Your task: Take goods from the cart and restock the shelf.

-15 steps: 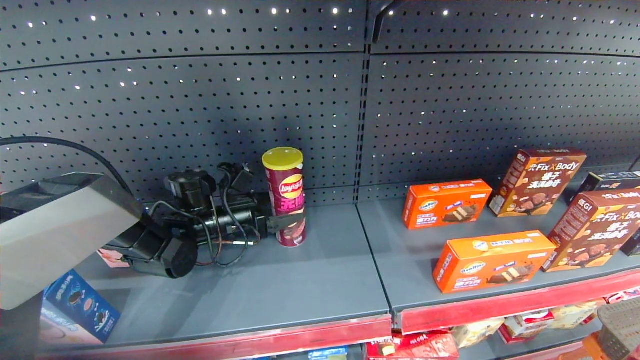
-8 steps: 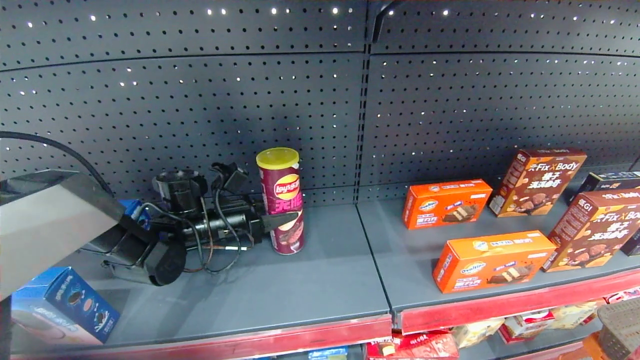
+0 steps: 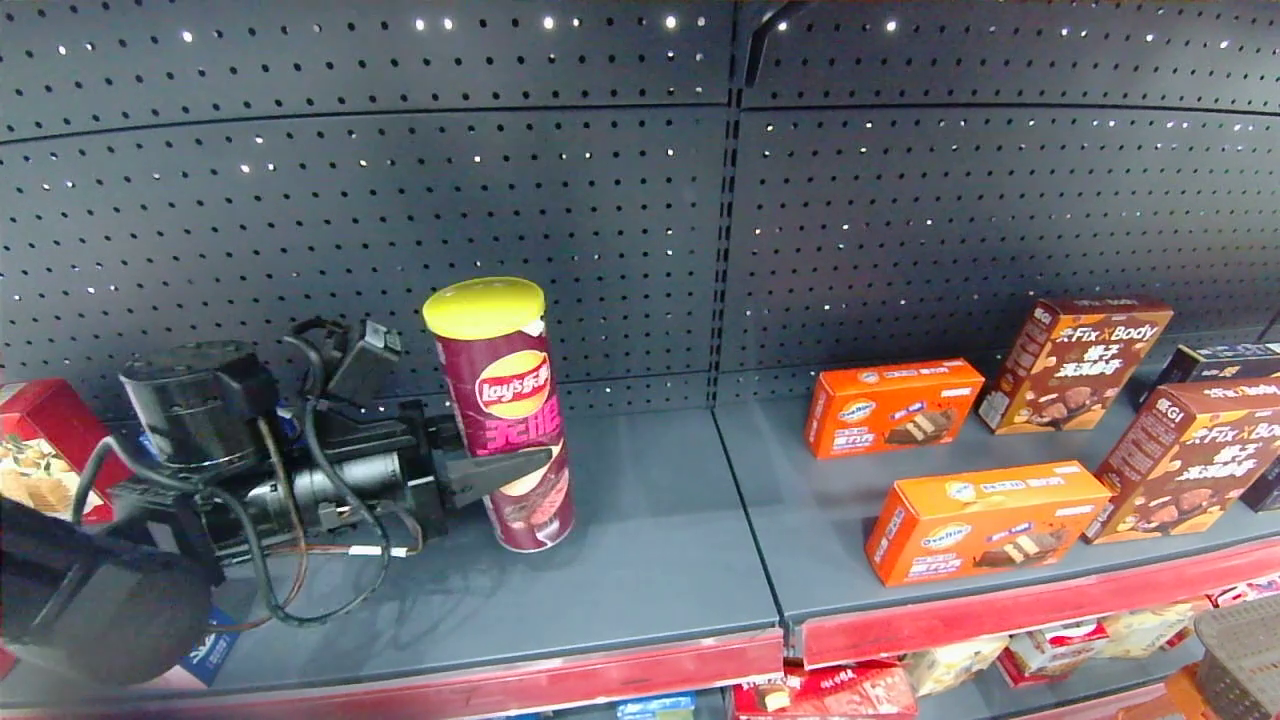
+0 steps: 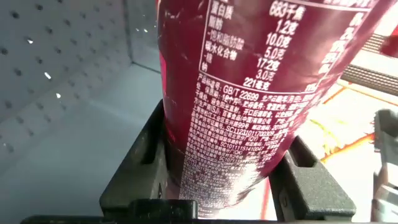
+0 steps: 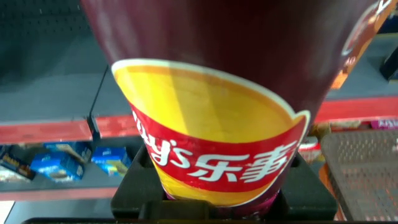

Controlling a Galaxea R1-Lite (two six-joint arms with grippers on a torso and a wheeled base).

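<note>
The left gripper [image 3: 508, 468] has its black fingers closed snugly on the lower half of a yellow-lidded cylindrical maroon crisp can [image 3: 500, 390], which is tilted over the left bay of the grey metal shelf [image 3: 640, 560]. The right gripper [image 5: 217, 190] is clamped the same way on a second maroon can [image 5: 211, 112].

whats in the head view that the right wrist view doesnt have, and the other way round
Head view: the left gripper shut on a tilted chips can, and two orange boxes and brown boxes further to the robot's right.
Right wrist view: the right gripper shut on a second chips can, and blue packs on a lower level.
Both: the grey shelf with its red front edge and, it seems, the mesh basket.
</note>
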